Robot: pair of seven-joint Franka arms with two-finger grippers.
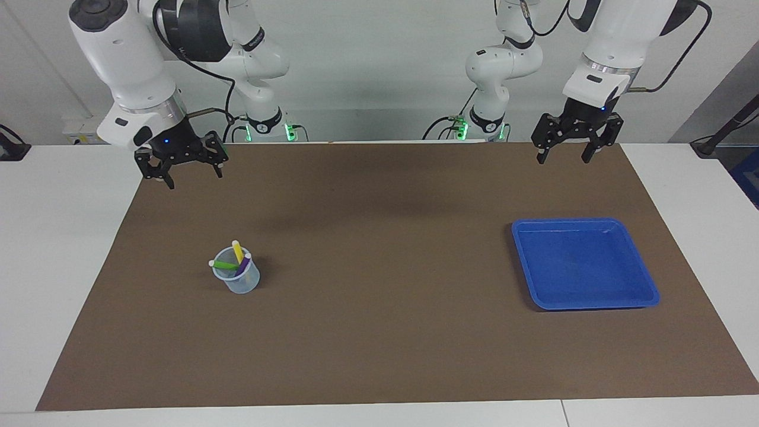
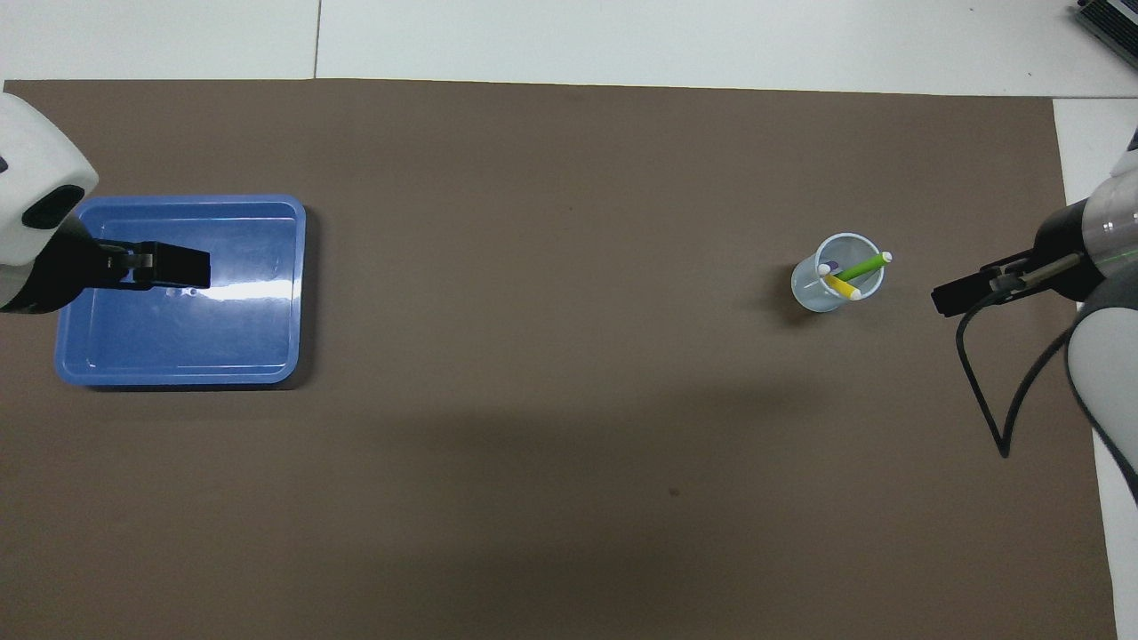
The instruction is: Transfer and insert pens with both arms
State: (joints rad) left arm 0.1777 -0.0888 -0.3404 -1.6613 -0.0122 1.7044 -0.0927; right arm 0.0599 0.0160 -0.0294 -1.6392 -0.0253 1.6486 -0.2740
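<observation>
text: none readable | labels: none readable | brands: none readable | numbers: none readable

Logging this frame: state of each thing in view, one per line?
Green pen: leaning in the cup.
Yellow pen: leaning in the cup.
Purple pen: leaning in the cup.
Cup: upright on the mat.
Blue tray: empty.
Left gripper: open, holding nothing.
Right gripper: open, holding nothing.
</observation>
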